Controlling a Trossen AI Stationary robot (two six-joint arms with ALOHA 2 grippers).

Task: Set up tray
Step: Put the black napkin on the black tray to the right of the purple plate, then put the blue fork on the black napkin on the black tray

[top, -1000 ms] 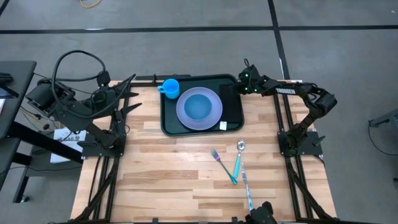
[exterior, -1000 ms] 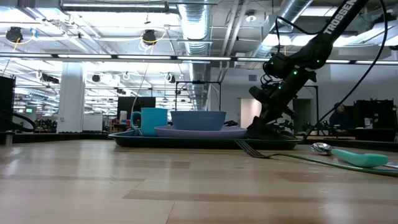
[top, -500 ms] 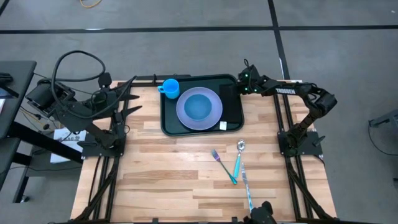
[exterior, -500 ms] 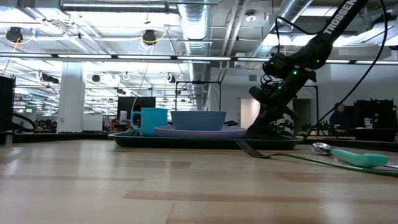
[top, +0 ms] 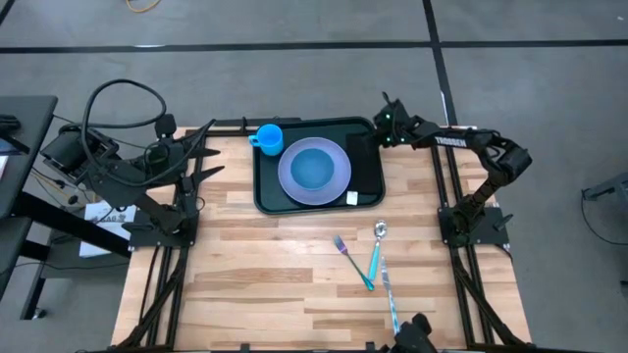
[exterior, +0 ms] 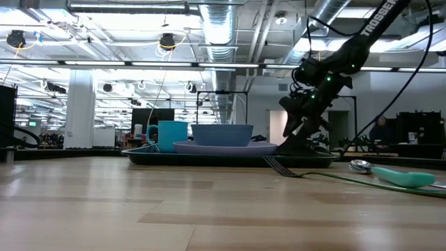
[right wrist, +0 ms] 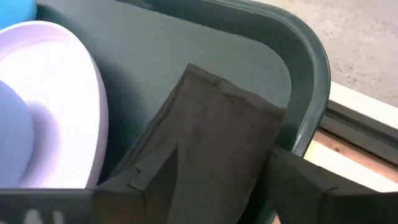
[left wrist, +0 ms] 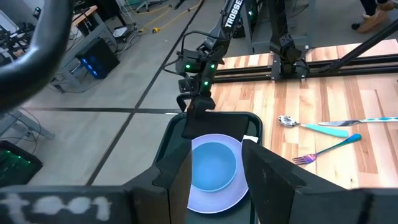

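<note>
Your right arm reaches in from the right side toward the table's far edge, its wrist tipped downward and the right gripper (top: 381,136) low with its fingers (right wrist: 305,186) spread apart (nothing between them). Your left arm sits folded at the far left corner, the left gripper (top: 208,149) partly parted and holding nothing.

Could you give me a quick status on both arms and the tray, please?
Right gripper over tray's far right corner, jaws open above the dark napkin. Left gripper parked at table's left edge. Tray holds plate, bowl, cup. Cutlery on table, nothing blocking.
</note>
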